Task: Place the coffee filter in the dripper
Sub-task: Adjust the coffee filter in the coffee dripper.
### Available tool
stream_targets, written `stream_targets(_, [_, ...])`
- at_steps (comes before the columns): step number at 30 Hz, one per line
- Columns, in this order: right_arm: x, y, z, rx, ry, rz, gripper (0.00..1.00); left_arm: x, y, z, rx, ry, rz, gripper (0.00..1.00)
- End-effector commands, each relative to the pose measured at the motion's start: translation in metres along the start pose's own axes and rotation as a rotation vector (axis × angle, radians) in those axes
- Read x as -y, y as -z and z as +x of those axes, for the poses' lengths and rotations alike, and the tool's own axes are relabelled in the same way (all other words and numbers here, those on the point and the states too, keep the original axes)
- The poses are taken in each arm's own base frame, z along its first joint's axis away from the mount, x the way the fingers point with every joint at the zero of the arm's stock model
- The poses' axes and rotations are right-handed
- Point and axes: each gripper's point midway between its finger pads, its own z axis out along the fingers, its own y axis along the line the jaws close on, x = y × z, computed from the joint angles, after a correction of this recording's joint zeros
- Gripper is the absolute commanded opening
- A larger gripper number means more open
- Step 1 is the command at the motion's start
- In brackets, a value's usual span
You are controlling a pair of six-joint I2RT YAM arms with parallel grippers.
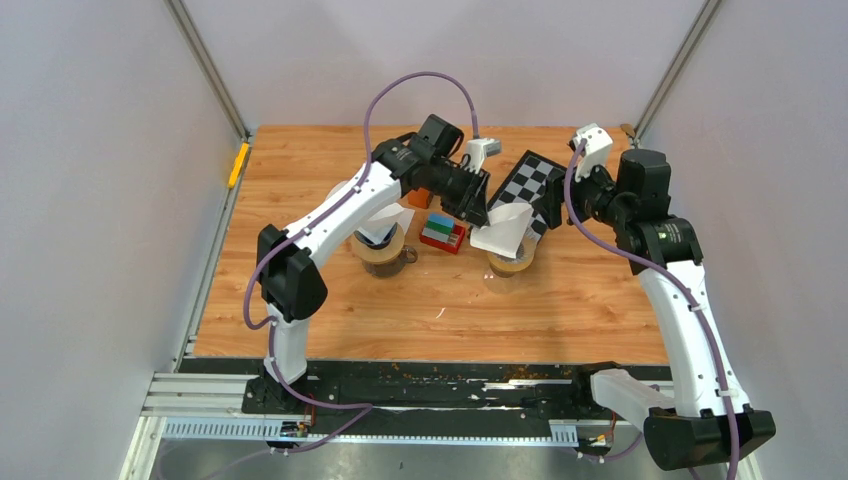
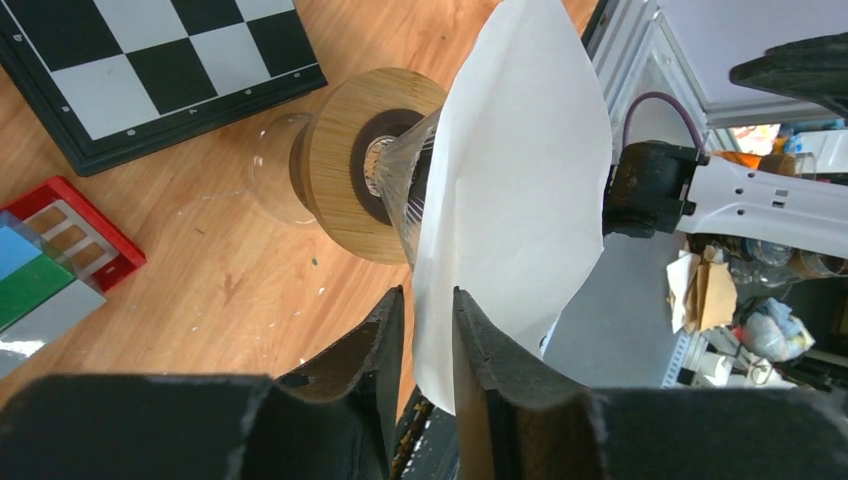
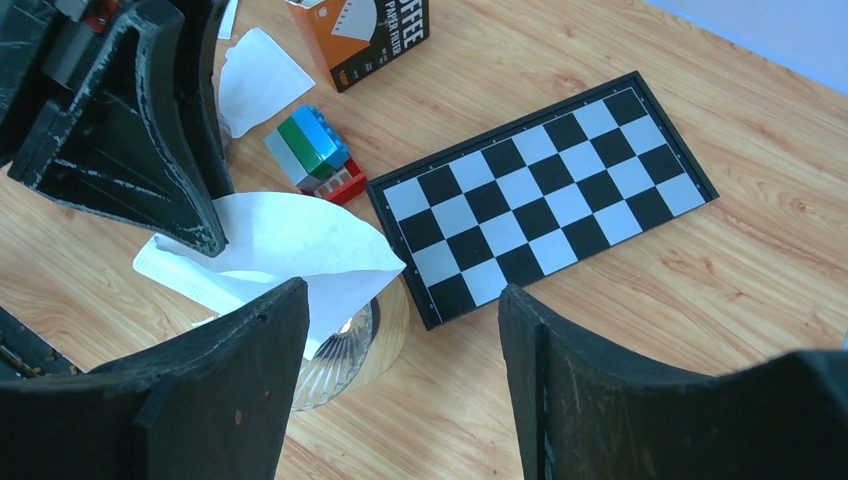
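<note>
Pale lilac walls (image 1: 90, 200) enclose a wooden table (image 1: 450, 320) on three sides.

White, checks and pale wood
The coffee filter (image 2: 510, 170) is plain white; the dripper (image 2: 335, 150) ribbed clear glass with pale wooden collar; the chessboard (image 3: 545, 190) black-and-white checked; the block tray (image 2: 108, 245) red with blue, green, grey

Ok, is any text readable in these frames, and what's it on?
"FFEE": large white letters on the orange box, with the start of the word cut off by the frame edge.
"PAPER FILTER": a smaller line beneath on the same box, only just legible.
The remaining small print on that box is too blurred to read.
No other text is readable.
</note>
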Motion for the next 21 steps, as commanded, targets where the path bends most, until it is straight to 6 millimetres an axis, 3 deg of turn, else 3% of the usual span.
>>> stream_targets(1, [0.004, 0.003, -0.01, 0.046, 0.028, 0.02, 0.69, 0.013, 0.013, -0.019, 0.059, -0.077, 0.014, 0.27])
stream_targets(9, [0.0, 0.005, -0.013, 0.048, 0.026, 0.003, 0.69, 0.012, 0.021, -0.024, 0.049, -0.166, -0.016, 0.0])
stream_targets(21, [-0.01, 0.011, -0.009, 0.021, -0.013, -0.04, 0.69, 0.025, 0.018, -0.018, -0.031, -0.385, -0.067, 0.0])
